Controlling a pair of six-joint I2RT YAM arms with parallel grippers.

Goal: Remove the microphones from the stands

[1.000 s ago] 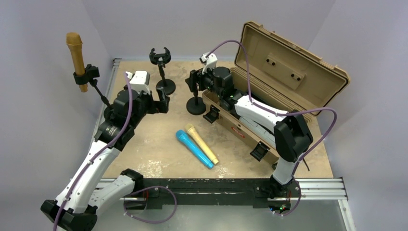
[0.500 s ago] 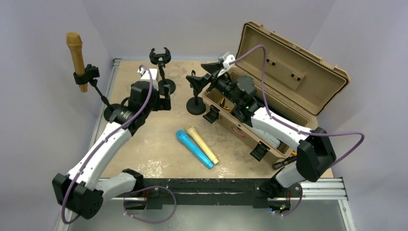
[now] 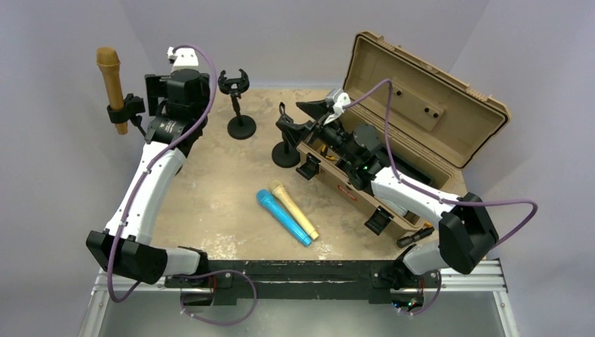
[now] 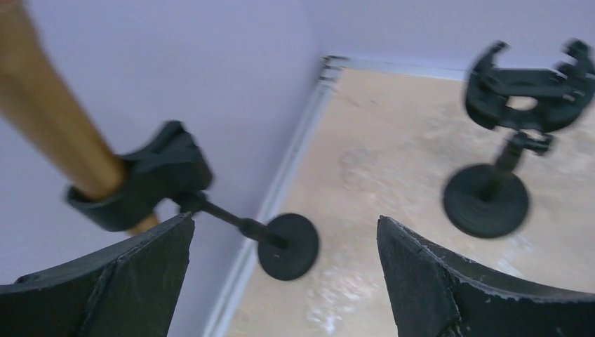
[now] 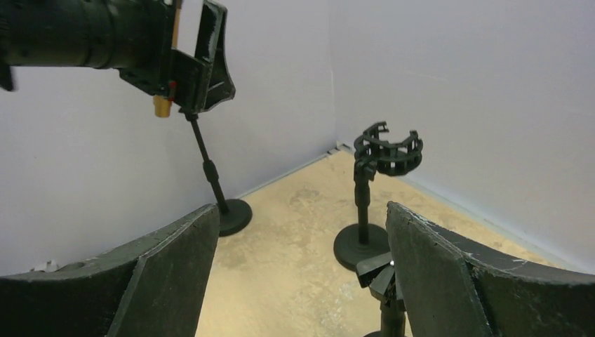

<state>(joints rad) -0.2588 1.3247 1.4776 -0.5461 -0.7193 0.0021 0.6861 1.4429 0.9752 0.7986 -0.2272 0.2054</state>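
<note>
Cropped by the top-left edge, up and left of the left gripper: microphone, head unseen. Smeared by blur, ahead to its right: empty stand. Ahead-left of the right gripper, mostly hidden behind the left arm; only the gold tail showing.

left pincer high, jaws wide apart | right pincer forward, jaws wide apart

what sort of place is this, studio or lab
Probably a robot lab bench, not a studio: plain walls box in a table, two arms are bolted to its near rail, with a microphone in a stand and an open case as props.
</note>
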